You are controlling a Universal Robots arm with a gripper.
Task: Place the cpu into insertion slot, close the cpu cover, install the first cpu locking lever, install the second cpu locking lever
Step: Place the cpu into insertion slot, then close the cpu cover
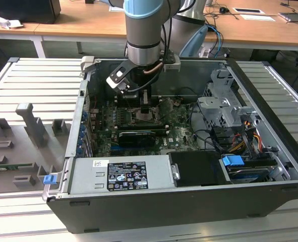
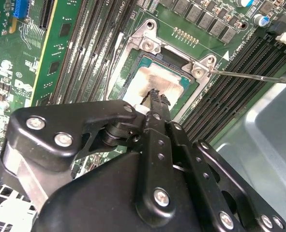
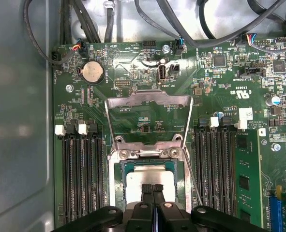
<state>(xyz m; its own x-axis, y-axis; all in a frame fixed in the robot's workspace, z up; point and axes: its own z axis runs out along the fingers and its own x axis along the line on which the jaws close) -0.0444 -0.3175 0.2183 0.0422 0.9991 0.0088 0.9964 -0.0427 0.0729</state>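
The cpu (image 3: 150, 177) lies in the slot (image 3: 118, 167), at lower centre of the first wrist view, so the first step looks done. The gripper (image 3: 152, 188) is clenched on nothing, its tips right at the cpu's top. I cannot tell whether they touch it. The cover (image 3: 147, 100) stands open at mid-frame above the slot. A lever (image 2: 251, 77) juts free at the right of the second wrist view. Cover and both levers look left to do.
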